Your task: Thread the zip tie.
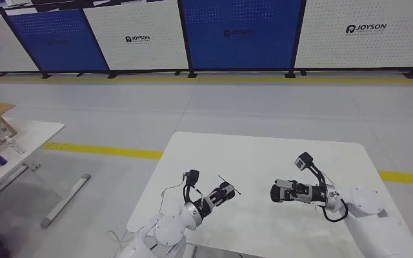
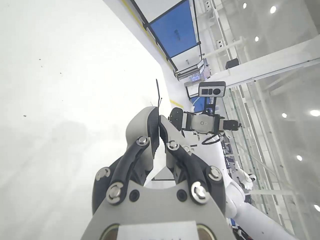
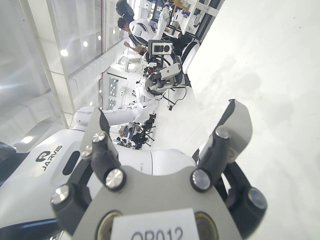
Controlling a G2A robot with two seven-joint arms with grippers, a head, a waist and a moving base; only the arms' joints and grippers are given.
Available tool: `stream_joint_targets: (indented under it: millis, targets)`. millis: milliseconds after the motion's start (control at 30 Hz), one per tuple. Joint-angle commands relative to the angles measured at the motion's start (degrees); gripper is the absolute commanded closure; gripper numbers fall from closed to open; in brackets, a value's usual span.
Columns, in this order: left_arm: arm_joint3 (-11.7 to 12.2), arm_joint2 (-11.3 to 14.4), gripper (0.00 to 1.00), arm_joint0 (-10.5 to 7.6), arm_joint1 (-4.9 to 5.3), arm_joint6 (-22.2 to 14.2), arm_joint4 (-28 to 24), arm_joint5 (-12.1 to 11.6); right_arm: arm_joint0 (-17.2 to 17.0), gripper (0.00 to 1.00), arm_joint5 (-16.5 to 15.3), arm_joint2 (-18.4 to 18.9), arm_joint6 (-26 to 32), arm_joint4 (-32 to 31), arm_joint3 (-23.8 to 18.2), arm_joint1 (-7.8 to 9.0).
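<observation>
White desk (image 1: 258, 155) lies under both arms. Nearest, the left hand (image 2: 158, 123) grips a thin black plastic zip tie (image 2: 158, 93), its narrow strap sticking out past the closed fingertips (image 2: 152, 121). Beyond, the right hand (image 3: 165, 111) faces it, fingers (image 3: 237, 116) spread, apart; both hover inside the desk's edges.

Grey floor (image 1: 193, 109), yellow line (image 1: 103, 151), blue and white panels (image 1: 242, 32)

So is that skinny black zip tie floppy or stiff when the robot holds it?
Probably a bit springy: the thin black plastic zip tie sticks out almost straight past the left gripper, not drooping. It looks very light, being so skinny. It might twist easily, since the gripper pinches just a small part.
</observation>
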Motion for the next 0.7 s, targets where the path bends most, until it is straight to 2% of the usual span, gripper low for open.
stream_joint_targets:
  millis: [0, 167, 233, 300, 367, 433, 467, 567, 667]
  targets:
    - [0.0, 0.0, 1.0, 0.0, 0.0, 0.0, 0.0, 0.0, 0.0, 0.0, 0.0, 0.0, 0.0, 0.0, 0.0, 0.0]
    - [0.0, 0.0, 1.0, 0.0, 0.0, 0.0, 0.0, 0.0, 0.0, 0.0, 0.0, 0.0, 0.0, 0.0, 0.0, 0.0]
    - [-0.2, 0.3, 1.0, -0.13, -0.07, 0.1, -0.3, -1.1, 0.0, 0.0, 0.0, 0.0, 0.0, 0.0, 0.0, 0.0]
    - [-0.7, 0.3, 1.0, 0.01, -0.17, 0.7, -1.9, -3.4, 0.0, 0.0, 0.0, 0.0, 0.0, 0.0, 0.0, 0.0]
    - [-2.2, -0.1, 1.0, 0.55, -0.23, 1.6, -3.8, -6.7, 0.0, 0.0, 0.0, 0.0, 0.0, 0.0, 0.0, 0.0]
    - [-4.0, -0.9, 1.0, 1.66, -0.2, 2.0, -5.7, -10.9, 0.0, 0.0, 0.0, 0.0, 0.0, 0.0, 0.0, 0.0]
    - [-5.2, -1.1, 1.0, 2.11, -0.16, 1.4, -6.5, -13.3, 0.0, 0.0, 0.0, 0.0, 0.0, 0.0, 0.0, 0.0]
    - [-6.7, -2.5, 1.0, 4.42, 0.17, -1.3, -9.0, -19.8, 0.0, 0.0, 0.0, 0.0, 0.0, 0.0, 0.0, 0.0]
    - [-7.4, -3.4, 1.0, 5.5, 0.46, -2.7, -8.3, -19.9, 0.0, 0.0, 0.0, 0.0, 0.0, 0.0, 0.0, 0.0]
